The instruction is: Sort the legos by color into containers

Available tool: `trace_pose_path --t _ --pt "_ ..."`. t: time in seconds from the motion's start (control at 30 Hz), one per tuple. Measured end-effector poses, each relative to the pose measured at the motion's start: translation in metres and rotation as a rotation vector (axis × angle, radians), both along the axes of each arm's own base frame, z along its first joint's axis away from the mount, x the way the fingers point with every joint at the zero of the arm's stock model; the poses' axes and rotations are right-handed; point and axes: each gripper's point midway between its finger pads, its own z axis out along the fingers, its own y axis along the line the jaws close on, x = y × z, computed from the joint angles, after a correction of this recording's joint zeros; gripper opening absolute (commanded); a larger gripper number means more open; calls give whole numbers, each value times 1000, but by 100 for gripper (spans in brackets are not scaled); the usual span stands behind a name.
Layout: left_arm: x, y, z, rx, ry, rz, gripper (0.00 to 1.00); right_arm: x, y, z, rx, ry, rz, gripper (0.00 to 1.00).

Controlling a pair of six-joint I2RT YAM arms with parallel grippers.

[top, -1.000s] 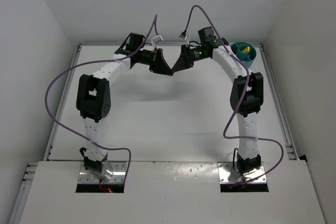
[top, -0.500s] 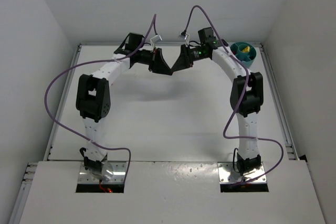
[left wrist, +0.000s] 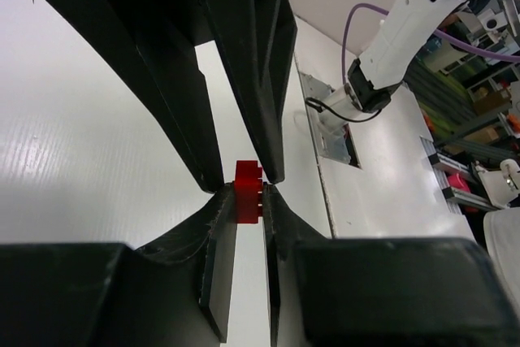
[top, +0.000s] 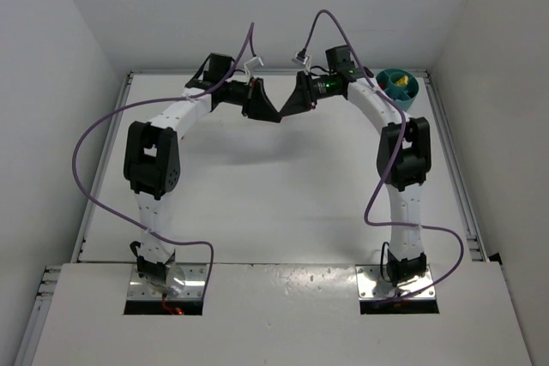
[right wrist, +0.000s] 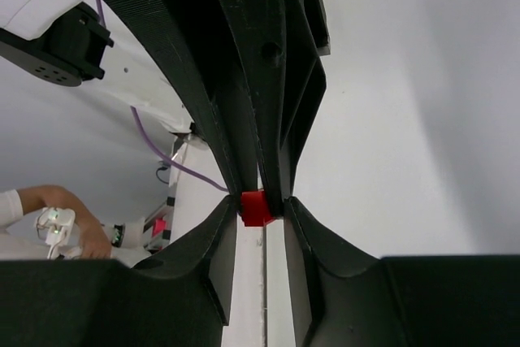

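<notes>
Over the last second almost nothing has changed. The two grippers are still tip to tip at the same spot above the white table (top: 257, 203), and both have shifted only a touch.

The left gripper (left wrist: 249, 209) is clamped on a red lego (left wrist: 247, 188), with the inner faces of its fingers (left wrist: 218, 258) flat against the brick's two sides. The right gripper (right wrist: 258, 205) comes in from the opposite direction. Its fingers (right wrist: 296, 237) are parted a little wider than the brick and straddle its far end, and its own wrist view shows thin slivers of light on either side. So the right jaws are released around the brick, not pinching it.

The red lego sits at the very tips of both pairs of jaws, centred in the gap. Its long axis runs along the fingers, from one gripper towards the other, and its narrow width spans the left jaws. The end nearer the right gripper has a small step. I cannot tell which face carries the studs.

The brick is hard, saturated red plastic with square edges. All four fingers are matte black wedges that taper to blunt tips and flare into thick blocks at the base. The table surface is glossy with fine ribbing.

The round teal tub (top: 413, 90) stands well away from the jaws, out past the right arm's wrist. A yellow piece (top: 396, 81) is inside it, though I cannot make out in which compartment.
</notes>
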Motion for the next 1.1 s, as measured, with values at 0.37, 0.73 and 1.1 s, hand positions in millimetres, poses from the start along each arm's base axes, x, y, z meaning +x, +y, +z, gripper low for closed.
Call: trace_pose_path --t 0.37,0.73,1.1 --pt "3 3 -1 0 -12 8 45 1 -3 1 3 -7 -3 4" --pt "9 4 -4 22 -12 43 83 6 -4 -6 -120 -135 -39 0" --pt "76 79 -44 274 20 503 100 110 -105 -23 -544 -349 -469 0"
